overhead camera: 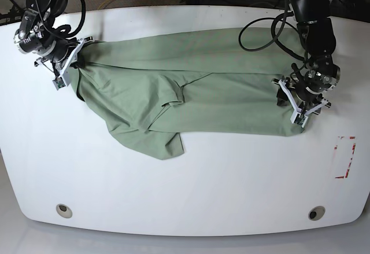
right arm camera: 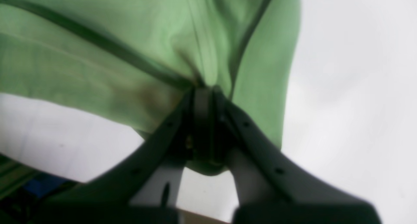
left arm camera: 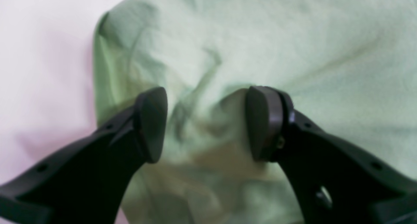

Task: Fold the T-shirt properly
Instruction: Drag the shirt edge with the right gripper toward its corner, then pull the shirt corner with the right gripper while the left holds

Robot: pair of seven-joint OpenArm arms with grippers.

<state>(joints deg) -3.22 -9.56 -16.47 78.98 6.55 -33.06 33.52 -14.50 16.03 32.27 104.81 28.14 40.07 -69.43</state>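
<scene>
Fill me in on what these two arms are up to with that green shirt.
Two robot arms are working on folding a pale green T-shirt spread crumpled across a white table. The right hand is shut on a bunch of the fabric at one end, with cloth pulled into folds around its fingers. The left hand sits over the opposite end with its jaws open, fabric between them but not yet gripped. One sleeve is flopped over the middle, so the folding looks barely begun.

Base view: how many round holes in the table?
2. One hole sits near the front-left edge of the table, the other hole near the front-right edge. The T-shirt may hide more.
</scene>
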